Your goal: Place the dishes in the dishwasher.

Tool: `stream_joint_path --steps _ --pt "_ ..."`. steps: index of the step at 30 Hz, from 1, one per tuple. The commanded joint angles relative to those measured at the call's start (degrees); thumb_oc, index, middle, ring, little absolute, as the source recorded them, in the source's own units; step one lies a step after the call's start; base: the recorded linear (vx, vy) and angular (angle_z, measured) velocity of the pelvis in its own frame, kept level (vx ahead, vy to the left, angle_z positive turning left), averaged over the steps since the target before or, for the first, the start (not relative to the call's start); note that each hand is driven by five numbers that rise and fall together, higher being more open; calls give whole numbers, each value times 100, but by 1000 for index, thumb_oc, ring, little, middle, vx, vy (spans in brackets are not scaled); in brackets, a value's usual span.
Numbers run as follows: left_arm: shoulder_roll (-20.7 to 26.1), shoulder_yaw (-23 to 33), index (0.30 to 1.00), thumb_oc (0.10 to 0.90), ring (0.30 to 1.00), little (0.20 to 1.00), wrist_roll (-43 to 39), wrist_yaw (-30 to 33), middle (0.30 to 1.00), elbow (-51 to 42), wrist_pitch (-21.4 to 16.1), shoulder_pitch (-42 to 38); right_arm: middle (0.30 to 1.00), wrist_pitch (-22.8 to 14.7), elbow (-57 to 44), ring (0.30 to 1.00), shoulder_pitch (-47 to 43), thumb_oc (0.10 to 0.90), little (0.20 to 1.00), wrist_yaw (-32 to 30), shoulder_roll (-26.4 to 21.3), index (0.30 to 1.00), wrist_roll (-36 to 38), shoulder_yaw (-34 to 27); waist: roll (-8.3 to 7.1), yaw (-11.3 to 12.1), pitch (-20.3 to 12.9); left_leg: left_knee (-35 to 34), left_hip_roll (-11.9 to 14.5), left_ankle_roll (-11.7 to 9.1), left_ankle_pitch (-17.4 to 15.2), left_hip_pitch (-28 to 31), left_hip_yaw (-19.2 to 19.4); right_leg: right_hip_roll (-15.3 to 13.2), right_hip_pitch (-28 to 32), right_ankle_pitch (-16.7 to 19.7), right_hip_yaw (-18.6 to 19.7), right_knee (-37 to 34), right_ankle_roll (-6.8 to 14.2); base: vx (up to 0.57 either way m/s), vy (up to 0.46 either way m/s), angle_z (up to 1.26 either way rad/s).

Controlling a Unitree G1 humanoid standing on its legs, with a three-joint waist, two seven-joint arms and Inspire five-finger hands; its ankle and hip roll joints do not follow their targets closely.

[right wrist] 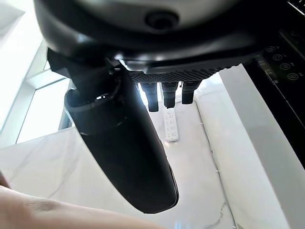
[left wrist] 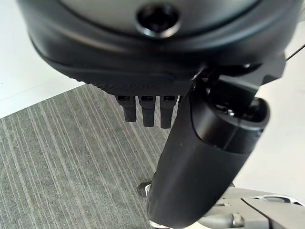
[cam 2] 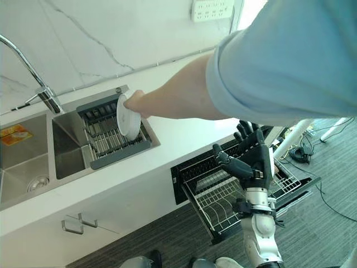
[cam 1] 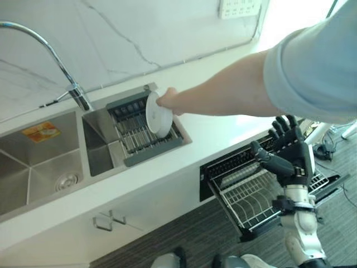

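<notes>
White plate point(cam 1: 158, 115) stands on edge in the sink drying rack point(cam 1: 146, 135), a person's hand point(cam 1: 169, 99) on its rim. My right hand point(cam 1: 290, 153) is up over the pulled-out dishwasher rack point(cam 1: 251, 202), fingers straight, empty. Left hand point(left wrist: 157, 90) relaxed, holding nothing. Plate prob. ceramic: stiff, slick, breakable. I'd pinch the top rim.

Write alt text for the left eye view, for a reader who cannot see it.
A person's arm reaches across a white counter and holds a white plate upright in the drying rack set in the sink. Below the counter a dishwasher rack is pulled out, and the robot's right hand is raised above it, fingers straight, holding nothing.
</notes>
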Motion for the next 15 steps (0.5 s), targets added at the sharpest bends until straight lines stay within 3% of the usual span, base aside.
stream_joint_path --steps 1,15 --pt "10 2 900 800 900 900 -161 -10 900 35 -132 -49 900 -508 -798 900 -569 800 900 26 -99 900 -144 -367 -102 52 -180 349 156 -102 -1098 -56 -360 -156 316 -458 -258 -221 309 0 0 0" --pt "-3 -68 900 800 900 900 -112 -16 900 45 -114 -57 900 -96 -1022 900 -812 800 900 73 -117 900 8 -267 -99 216 -194 349 99 -97 -1091 -61 -460 -205 355 -476 -399 -221 308 7 3 5"
